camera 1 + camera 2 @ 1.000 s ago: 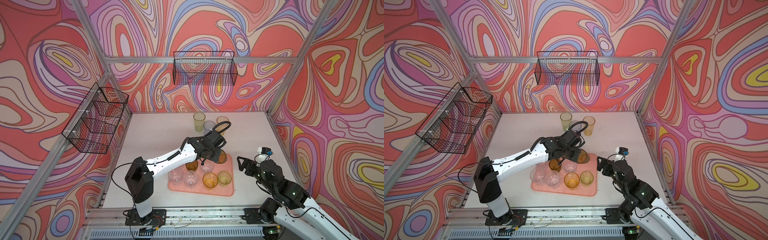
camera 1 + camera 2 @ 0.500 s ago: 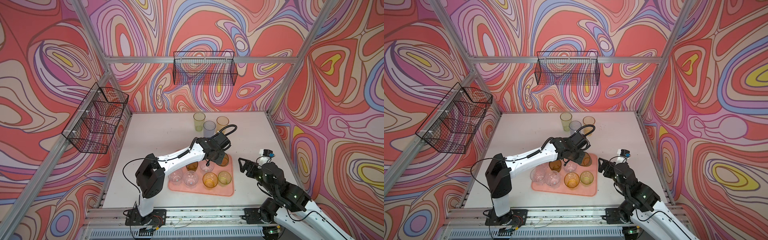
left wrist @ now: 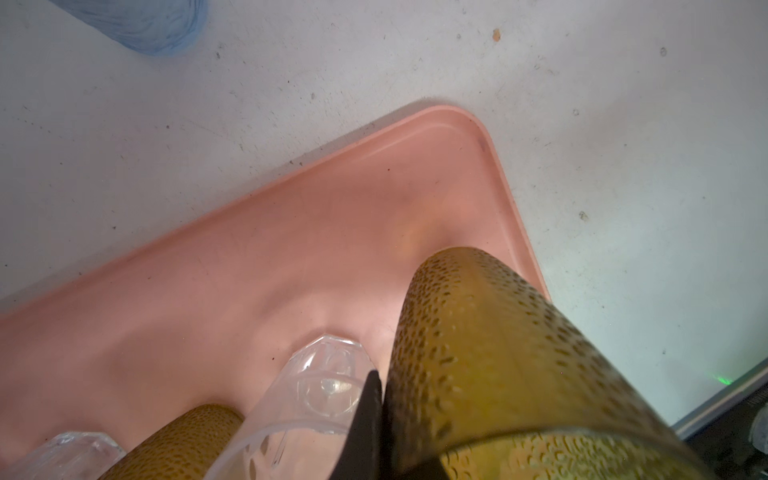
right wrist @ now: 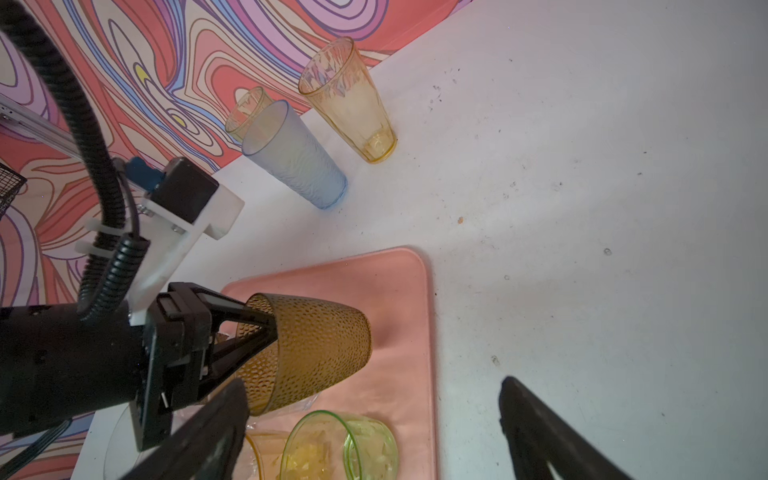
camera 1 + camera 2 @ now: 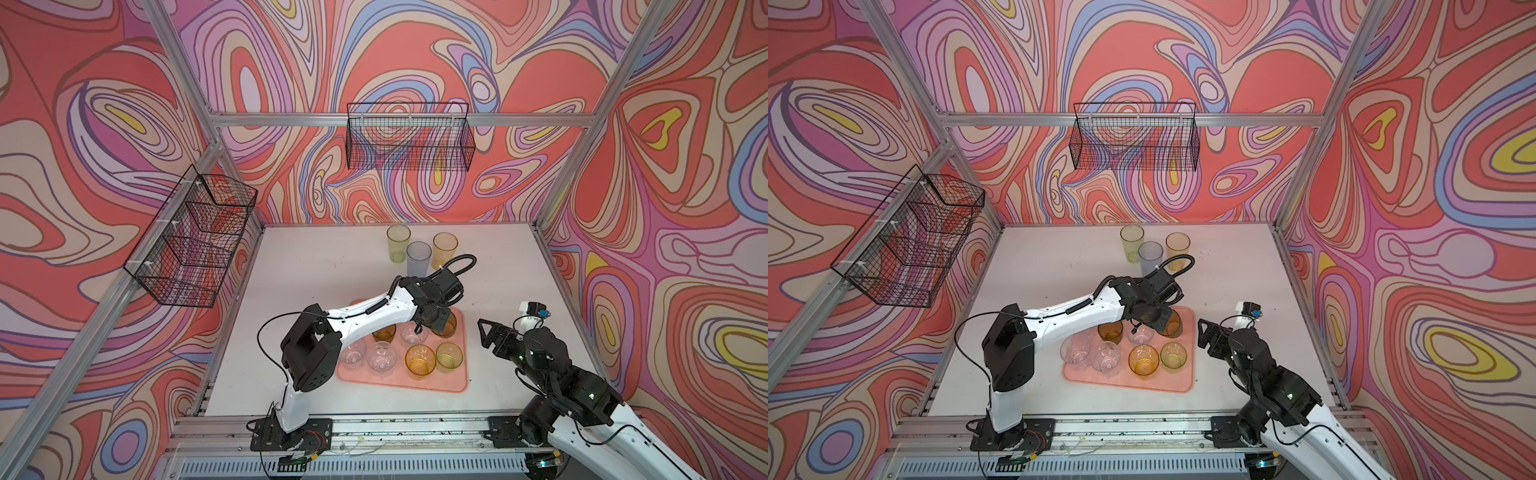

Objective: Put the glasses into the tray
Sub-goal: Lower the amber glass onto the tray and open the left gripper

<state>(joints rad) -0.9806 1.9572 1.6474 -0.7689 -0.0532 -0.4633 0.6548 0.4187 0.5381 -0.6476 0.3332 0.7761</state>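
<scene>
My left gripper [image 5: 432, 322] [image 4: 266, 328] is shut on the rim of a short brown dimpled glass [image 5: 448, 326] [image 3: 498, 353] [image 4: 316, 349], one finger [image 3: 365, 419] outside its wall. The glass is low at the far right corner of the salmon-pink tray [image 5: 440, 384] [image 3: 311, 257]. Whether its base touches the tray I cannot tell. The tray also holds another brown glass [image 5: 384, 332], four clear ones [image 5: 380, 359], an amber one [image 5: 420, 360] and a green one [image 5: 449, 356] [image 4: 340, 449]. My right gripper [image 5: 484, 332] [image 4: 374, 386] hangs open and empty, right of the tray.
Three tall glasses stand on the white table behind the tray: yellow [image 5: 398, 243], blue-grey [image 5: 418, 258] [image 4: 295, 158] and orange [image 5: 444, 249] [image 4: 349, 99]. Black wire baskets hang on the left wall [image 5: 195, 241] and the back wall [image 5: 409, 137].
My left gripper has carried the brown glass nearer and lower, down to the tray's far right corner. The right arm has barely moved.
</scene>
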